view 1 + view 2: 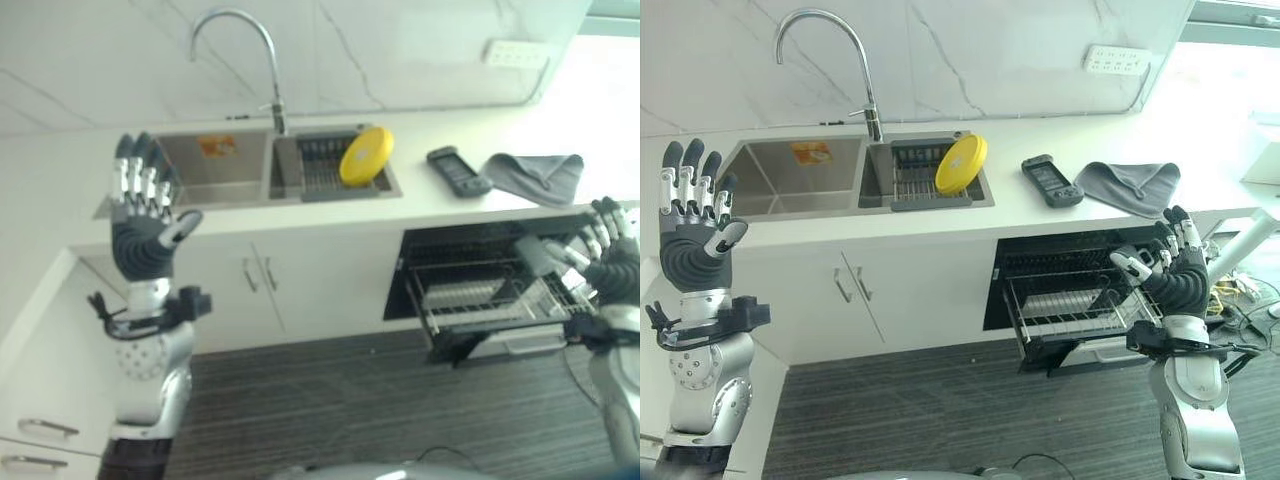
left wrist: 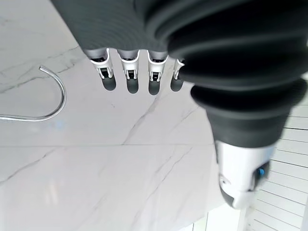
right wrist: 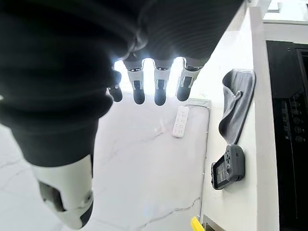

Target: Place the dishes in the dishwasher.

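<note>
A yellow plate (image 1: 366,156) leans on edge in the wire dish rack (image 1: 925,180) inside the right basin of the sink (image 1: 780,180). Below the counter to the right, the dishwasher (image 1: 1060,262) stands open with its wire rack (image 1: 1080,305) pulled out; no dishes lie in that rack. My left hand (image 1: 143,215) is raised upright in front of the sink's left basin, fingers straight, holding nothing. My right hand (image 1: 1180,270) is held up beside the pulled-out rack's right end, fingers straight and empty.
A curved tap (image 1: 240,50) rises behind the sink. A dark handheld device (image 1: 1051,181) and a folded grey cloth (image 1: 1130,185) lie on the white counter right of the sink. White cabinet doors (image 1: 855,290) with handles sit under the sink. A wall socket (image 1: 1118,62) is on the marble wall.
</note>
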